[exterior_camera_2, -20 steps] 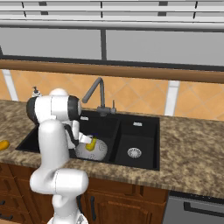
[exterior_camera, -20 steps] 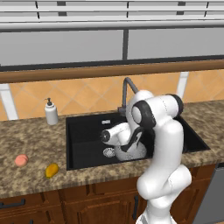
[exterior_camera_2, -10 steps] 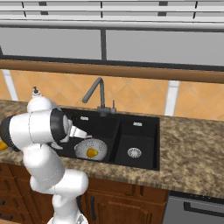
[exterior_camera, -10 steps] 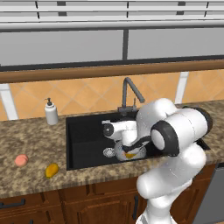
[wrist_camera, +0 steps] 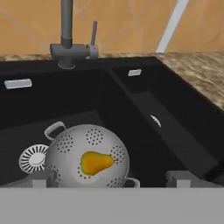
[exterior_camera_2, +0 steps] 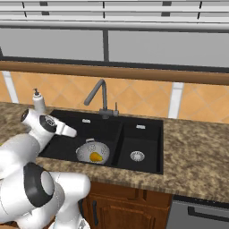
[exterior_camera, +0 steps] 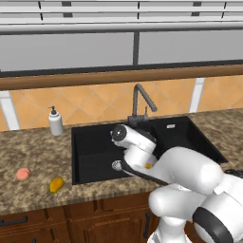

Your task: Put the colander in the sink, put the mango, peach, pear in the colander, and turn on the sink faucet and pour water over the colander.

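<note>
Sitting in the large left basin of the black double sink [exterior_camera_2: 147,167], the grey perforated colander [wrist_camera: 87,155] holds a single yellow-orange fruit with a narrowed end, the pear [wrist_camera: 96,162], which lies on its side at the bottom of the bowl. In the hand view the colander rests just beside the round silver drain [wrist_camera: 33,158], with one small rim handle toward the back wall and another toward the camera. The smaller right basin holds nothing but its own drain [exterior_camera_2: 137,155]. The gripper [wrist_camera: 111,178] hangs above the colander with its two tips set wide apart and nothing between them.

On the counter to the left of the sink, the pinkish peach [exterior_camera: 23,173] and the orange-yellow mango [exterior_camera: 56,184] lie near each other but apart, close to the front edge. The white soap pump bottle [exterior_camera: 55,122] stands by the tiled wall. The dark faucet [exterior_camera_2: 99,95] rises behind the sink, left of the divider between the basins, spout angled over the large basin. No writing or label can be read on any object.
</note>
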You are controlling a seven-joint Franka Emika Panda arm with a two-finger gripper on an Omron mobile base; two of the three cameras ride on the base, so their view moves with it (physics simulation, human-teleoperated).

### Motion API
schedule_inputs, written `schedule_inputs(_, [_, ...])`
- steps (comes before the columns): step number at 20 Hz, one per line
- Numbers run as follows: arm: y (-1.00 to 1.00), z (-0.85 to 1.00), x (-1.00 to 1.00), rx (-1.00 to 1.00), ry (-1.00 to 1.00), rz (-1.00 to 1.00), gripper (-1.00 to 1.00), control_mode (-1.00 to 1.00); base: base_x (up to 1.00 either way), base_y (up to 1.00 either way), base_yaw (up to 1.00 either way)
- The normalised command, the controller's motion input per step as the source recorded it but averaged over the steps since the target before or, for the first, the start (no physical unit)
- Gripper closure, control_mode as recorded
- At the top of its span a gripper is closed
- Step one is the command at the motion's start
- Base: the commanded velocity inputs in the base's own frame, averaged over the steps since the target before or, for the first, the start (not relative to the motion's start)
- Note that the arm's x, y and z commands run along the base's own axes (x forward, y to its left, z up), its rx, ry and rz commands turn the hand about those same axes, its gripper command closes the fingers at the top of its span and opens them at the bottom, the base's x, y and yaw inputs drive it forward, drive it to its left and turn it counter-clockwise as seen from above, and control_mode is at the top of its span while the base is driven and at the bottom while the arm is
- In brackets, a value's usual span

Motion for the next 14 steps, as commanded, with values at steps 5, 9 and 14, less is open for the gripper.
schedule_inputs(5, [0.68,0.98,-0.82,0.0,0.02,0.02,-1.0,-1.0,0.0,0.0,0.0])
schedule_inputs(9, [0.65,0.63,-1.0,0.0,-0.24,0.1,-1.0,-1.0,0.0,0.0,0.0])
schedule_inputs(14, [0.45,0.81,-1.0,0.04,-0.1,0.17,-1.0,-1.0,0.0,0.0,0.0])
